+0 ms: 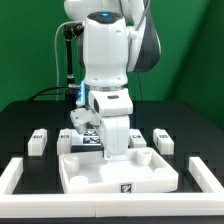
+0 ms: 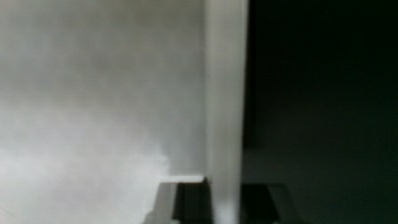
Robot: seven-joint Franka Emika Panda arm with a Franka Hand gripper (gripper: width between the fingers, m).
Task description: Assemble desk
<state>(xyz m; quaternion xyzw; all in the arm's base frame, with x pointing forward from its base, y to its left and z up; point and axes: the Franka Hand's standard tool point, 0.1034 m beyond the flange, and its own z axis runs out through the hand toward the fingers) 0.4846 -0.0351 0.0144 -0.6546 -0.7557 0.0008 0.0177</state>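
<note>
Green wall behind, black worktop [image 1: 20,120] below, and the white arm [image 1: 105,50] stands dead centre, reaching straight down. Its jaws are low at the back edge of the tabletop panel [image 1: 115,172], and they're pinched tight on it. The wrist view shows the panel's thin white edge [image 2: 226,100] running right in between the two dark fingers [image 2: 187,203], with pale panel surface on one side of it and black worktop on the other.

The panel lies flat at the front of the worktop, inside the white border rail [image 1: 14,176], with a small tag [image 1: 125,186] on its front face.

The legs are loose, lined up behind the panel. The far-left leg [image 1: 38,141] and inner-left leg [image 1: 67,138] are on the exterior view's left of the arm. The inner-right leg [image 1: 136,137] and far-right leg [image 1: 162,140] are on the exterior view's right. None of the four is joined to the panel, and they stand apart from each other. The marker board [image 1: 88,136] lies beside the jaws, partly hidden by the arm.
</note>
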